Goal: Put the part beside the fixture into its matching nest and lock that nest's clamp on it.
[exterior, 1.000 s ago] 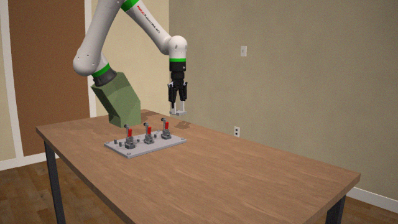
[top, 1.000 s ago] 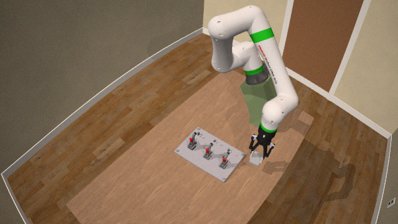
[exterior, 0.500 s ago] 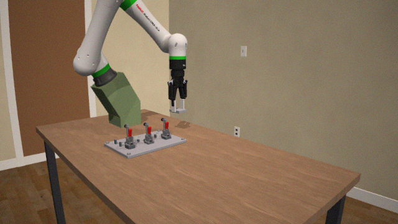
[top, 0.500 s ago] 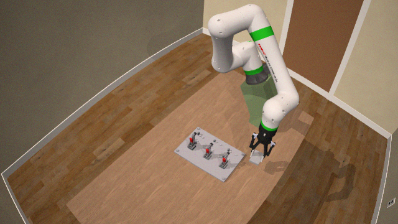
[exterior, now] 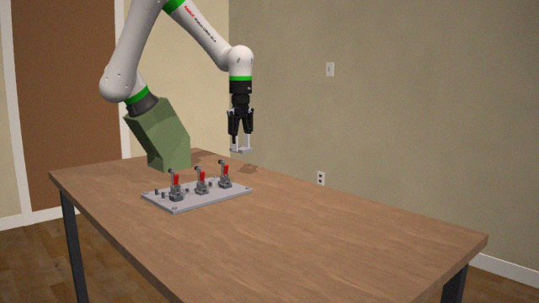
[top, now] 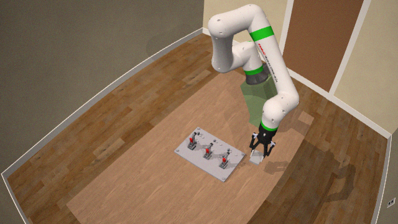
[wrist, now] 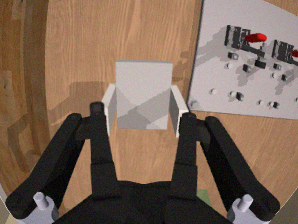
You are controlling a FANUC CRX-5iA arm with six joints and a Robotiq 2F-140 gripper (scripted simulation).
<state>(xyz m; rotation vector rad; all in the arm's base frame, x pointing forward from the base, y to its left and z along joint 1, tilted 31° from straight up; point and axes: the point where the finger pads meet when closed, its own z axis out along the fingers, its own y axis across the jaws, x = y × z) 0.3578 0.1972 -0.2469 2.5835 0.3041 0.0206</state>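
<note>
Pincer (exterior: 241,147) grips part (wrist: 141,102) by its sides, high over worktop (exterior: 295,236), just beside fixture (exterior: 198,198). Risks, imo: picking wrong nest, pads too small to compare; part could tilt while lowering, then won't sit flat.

One part (wrist: 141,99), one fixture (top: 199,162), three clamps (top: 207,152), one claw (wrist: 143,115).

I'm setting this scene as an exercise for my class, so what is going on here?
The white robot arm's black hand is shut on a pale grey rectangular block and holds it in the air, beside the grey fixture plate on the wooden table. All three red-handled clamps stand upright. No nest holds a part yet.
</note>
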